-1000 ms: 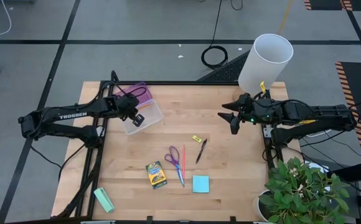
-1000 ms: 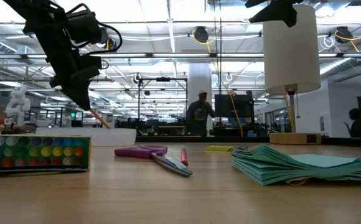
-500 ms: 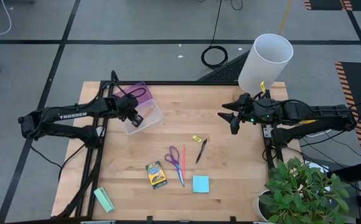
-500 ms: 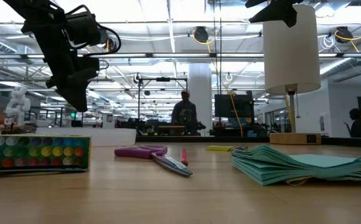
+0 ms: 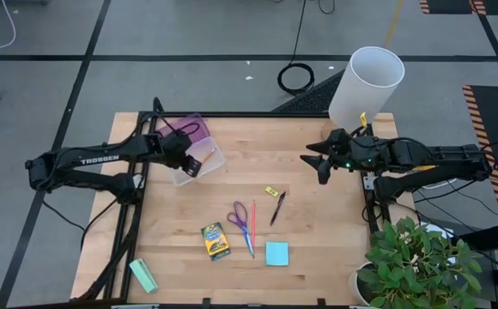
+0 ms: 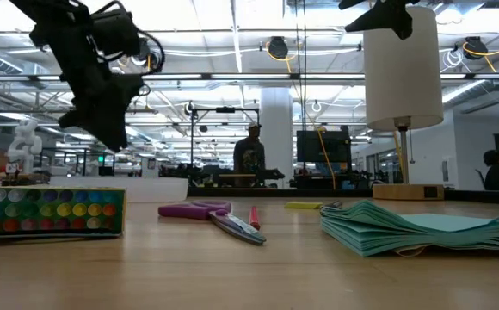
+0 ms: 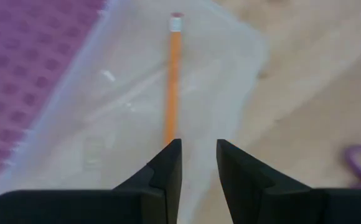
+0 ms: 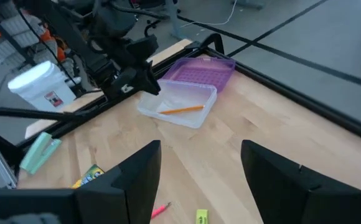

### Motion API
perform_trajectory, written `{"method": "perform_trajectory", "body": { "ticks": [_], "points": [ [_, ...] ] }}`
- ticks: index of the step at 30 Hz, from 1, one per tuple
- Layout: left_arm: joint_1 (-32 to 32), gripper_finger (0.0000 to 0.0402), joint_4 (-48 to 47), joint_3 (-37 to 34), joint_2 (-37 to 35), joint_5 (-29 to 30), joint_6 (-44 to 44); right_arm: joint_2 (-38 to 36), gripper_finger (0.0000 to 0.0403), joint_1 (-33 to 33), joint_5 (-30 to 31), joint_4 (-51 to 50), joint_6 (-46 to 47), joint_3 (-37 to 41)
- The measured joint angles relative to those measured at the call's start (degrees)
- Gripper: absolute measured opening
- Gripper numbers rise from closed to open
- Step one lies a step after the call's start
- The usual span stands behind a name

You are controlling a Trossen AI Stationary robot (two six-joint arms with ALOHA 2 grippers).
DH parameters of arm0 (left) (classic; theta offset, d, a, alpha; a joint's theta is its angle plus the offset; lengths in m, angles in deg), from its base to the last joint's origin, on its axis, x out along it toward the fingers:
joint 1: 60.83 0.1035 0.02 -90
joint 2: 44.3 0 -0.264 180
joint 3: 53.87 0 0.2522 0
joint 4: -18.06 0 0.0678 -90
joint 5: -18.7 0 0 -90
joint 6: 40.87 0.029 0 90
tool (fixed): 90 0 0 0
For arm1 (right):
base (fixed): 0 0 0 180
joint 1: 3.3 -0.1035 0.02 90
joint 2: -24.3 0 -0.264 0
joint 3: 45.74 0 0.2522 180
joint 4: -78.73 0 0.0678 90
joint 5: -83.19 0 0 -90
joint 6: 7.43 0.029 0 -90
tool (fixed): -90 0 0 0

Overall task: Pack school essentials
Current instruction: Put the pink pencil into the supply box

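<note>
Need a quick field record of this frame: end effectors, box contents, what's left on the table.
left end effector: open, above the clear box
right end effector: open, waiting near the table's right edge
in box: orange pencil
on table: scissors, red pen, black pen, crayon box, sticky-note pad, yellow piece

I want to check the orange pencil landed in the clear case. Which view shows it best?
The left wrist view: the pencil lies flat in the case, just beyond the open left gripper. The right wrist view shows it smaller, the high view as a sliver; the low view doesn't show it.
</note>
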Motion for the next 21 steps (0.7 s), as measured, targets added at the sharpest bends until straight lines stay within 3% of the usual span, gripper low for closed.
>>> {"method": "perform_trajectory", "body": {
  "ticks": [4,14,21],
  "points": [
    [-4.7,0.0101,0.2,2.5,0.0,0.2,-0.1,0.0,0.0215,0.0,-0.3,0.0,3.7,0.0],
    [-16.0,0.0101,0.3,7.1,0.0,1.6,-3.6,0.0,0.0215,0.0,-8.1,-4.3,14.2,0.0],
    [-25.4,0.0101,0.1,13.1,1.8,8.4,-9.8,0.0,0.0215,0.0,-13.6,-9.0,11.4,0.0]
  ]
}}
